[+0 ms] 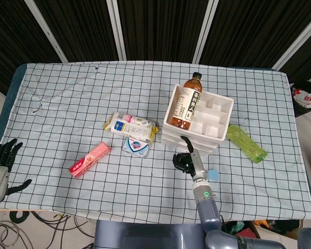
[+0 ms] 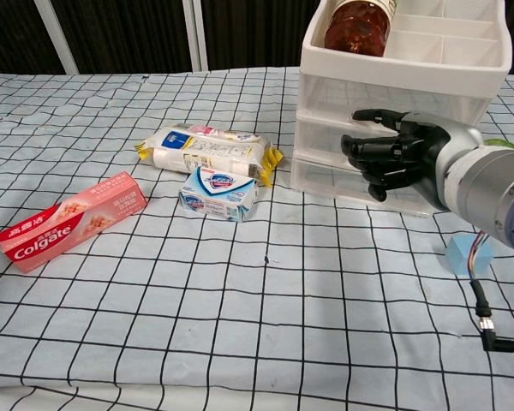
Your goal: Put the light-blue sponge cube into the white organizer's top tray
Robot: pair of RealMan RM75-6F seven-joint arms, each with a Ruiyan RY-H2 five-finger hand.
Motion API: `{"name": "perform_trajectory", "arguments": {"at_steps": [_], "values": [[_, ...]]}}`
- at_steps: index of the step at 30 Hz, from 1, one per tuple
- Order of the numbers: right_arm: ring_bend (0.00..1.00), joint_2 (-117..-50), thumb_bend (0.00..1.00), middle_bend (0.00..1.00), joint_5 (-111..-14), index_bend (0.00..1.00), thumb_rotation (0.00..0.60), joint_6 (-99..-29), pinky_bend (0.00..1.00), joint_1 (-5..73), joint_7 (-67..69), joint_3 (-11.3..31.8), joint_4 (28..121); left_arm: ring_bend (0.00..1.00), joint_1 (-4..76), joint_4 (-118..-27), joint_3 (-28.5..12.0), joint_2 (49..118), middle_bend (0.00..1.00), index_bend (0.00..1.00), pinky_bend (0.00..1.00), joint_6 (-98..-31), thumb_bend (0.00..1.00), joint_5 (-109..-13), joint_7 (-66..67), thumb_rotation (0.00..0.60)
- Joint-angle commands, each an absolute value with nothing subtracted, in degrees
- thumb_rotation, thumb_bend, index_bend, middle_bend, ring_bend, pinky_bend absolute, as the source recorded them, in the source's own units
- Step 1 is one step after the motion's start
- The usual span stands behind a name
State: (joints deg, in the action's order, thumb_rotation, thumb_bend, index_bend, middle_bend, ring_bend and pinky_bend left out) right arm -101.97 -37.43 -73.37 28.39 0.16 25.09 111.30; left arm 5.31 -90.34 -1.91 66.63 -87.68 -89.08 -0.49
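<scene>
Now the right hand (image 2: 392,157), black with a grey metal wrist, hangs low over the checked tablecloth (image 1: 67,93) just in front of the white plastic organizer (image 1: 217,111). Its fingers are curled inward and nothing is inside them, so the hand is clenched on nothing. In the chest view the fingers are at the height of the organizer's lower drawers, very near its front, but I cannot tell if they touch it.

The light-blue sponge cube (image 2: 464,254) lies on the cloth, just beside the right wrist on its outer side and apart from the fingers. It is not in the organizer. In the head view it shows as a small blue square (image 1: 213,174) in front of the organizer.

A brown tea bottle with a white label (image 1: 187,104) lies tilted in the organizer's top tray. A green plastic bottle (image 1: 245,143) lies on its side to the right of the organizer.

Further left on the cloth are a white and yellow snack packet (image 2: 207,150), a blue and white soap box (image 2: 218,193) touching it in front, and a pink Colgate toothpaste box (image 2: 68,221) apart from both.

The left hand (image 1: 4,161) is at the left edge of the table, holding nothing, with fingers spread apart
</scene>
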Motion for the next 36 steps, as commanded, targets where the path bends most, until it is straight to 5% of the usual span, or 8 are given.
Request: {"name": "perform_trajectory", "arguments": {"at_steps": [1,36], "values": [[0.85,-101.95,0.50,0.81,-37.29,0.00,0.600,-73.30,0.80,28.34,0.16,25.15,111.32,0.00,5.30,-90.38,-1.88,66.61,0.00,0.00,0.00,-87.68,0.04,-89.10,-0.48,0.600],[0.85,-101.92,0.50,0.81,-35.42,0.00,0.600,-72.55,0.80,28.58,0.60,27.44,111.43,0.00,5.24,-90.44,-1.85,66.62,0.00,0.00,0.00,-87.46,0.04,-88.85,-0.36,0.600]]}}
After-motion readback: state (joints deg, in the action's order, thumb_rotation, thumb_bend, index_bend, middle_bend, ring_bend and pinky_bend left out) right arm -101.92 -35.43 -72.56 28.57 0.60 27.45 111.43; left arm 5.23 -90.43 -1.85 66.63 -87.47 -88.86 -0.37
